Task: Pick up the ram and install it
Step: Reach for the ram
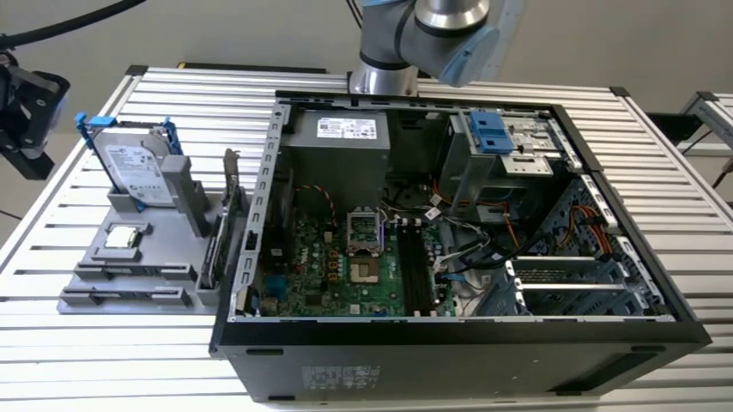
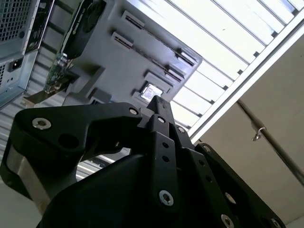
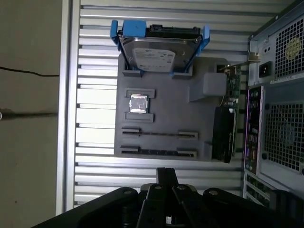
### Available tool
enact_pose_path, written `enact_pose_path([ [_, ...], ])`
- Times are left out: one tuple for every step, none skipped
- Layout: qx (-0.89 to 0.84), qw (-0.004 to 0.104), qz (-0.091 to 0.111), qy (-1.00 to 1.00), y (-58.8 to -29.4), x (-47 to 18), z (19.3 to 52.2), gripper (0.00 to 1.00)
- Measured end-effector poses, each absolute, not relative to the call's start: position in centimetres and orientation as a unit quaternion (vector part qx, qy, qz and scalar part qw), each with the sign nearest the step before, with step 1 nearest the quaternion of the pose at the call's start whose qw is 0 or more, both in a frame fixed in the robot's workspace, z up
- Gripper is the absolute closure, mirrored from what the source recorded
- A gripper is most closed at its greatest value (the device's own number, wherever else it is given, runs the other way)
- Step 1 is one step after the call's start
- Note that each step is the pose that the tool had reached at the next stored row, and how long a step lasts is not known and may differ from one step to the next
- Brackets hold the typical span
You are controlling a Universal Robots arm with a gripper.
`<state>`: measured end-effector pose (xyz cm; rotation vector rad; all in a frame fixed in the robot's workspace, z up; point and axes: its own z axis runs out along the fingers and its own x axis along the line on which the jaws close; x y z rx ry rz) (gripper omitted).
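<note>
The ram [image 3: 159, 153] is a thin dark stick standing on edge between two clips of the grey holder tray [image 3: 164, 97]. A second thin stick [image 3: 159, 134] stands in the row beside it. In the first wrist view my gripper [image 3: 166, 174] [image 2: 156, 102] hangs above the table off the tray's edge, on the side nearest the ram rows. Its fingers are shut with nothing in them. In the exterior view the tray [image 1: 137, 257] lies to the left of the open computer case [image 1: 458, 215], and the arm [image 1: 424, 34] rises at the top. Long dark memory slots [image 1: 414, 273] run along the motherboard.
The tray also carries a silver hard drive in a blue frame [image 3: 156, 50], a square processor chip [image 3: 137, 103] and an expansion card [image 3: 224, 133] next to the case's rear panel [image 3: 278, 104]. Everything rests on a slatted aluminium table [image 1: 69, 172].
</note>
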<state>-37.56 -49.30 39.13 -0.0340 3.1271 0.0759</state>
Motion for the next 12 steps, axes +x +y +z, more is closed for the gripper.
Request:
enact_pose_path([
  [-0.011, 0.007, 0.024, 1.0, -49.39, -37.57, 39.13, 1.0],
  [-0.011, 0.007, 0.024, 1.0, -49.48, -37.58, 39.14, 1.0],
  [-0.011, 0.007, 0.024, 1.0, -49.56, -37.6, 39.13, 1.0],
  [-0.011, 0.007, 0.024, 1.0, -49.65, -37.61, 39.13, 1.0],
  [-0.011, 0.007, 0.024, 1.0, -49.74, -37.62, 39.14, 1.0],
  [-0.011, 0.007, 0.024, 1.0, -49.82, -37.63, 39.14, 1.0],
  [-0.011, 0.007, 0.024, 1.0, -49.91, -37.64, 39.13, 1.0],
  [-0.011, 0.007, 0.024, 1.0, -50.01, -37.65, 39.14, 1.0],
  [-0.011, 0.007, 0.024, 1.0, -50.1, -37.66, 39.13, 1.0],
  [-0.011, 0.007, 0.024, 1.0, -50.17, -37.66, 39.13, 1.0],
  [-0.011, 0.007, 0.024, 1.0, -50.23, -37.67, 39.13, 1.0],
  [-0.011, 0.007, 0.024, 1.0, -50.29, -37.67, 39.13, 1.0],
])
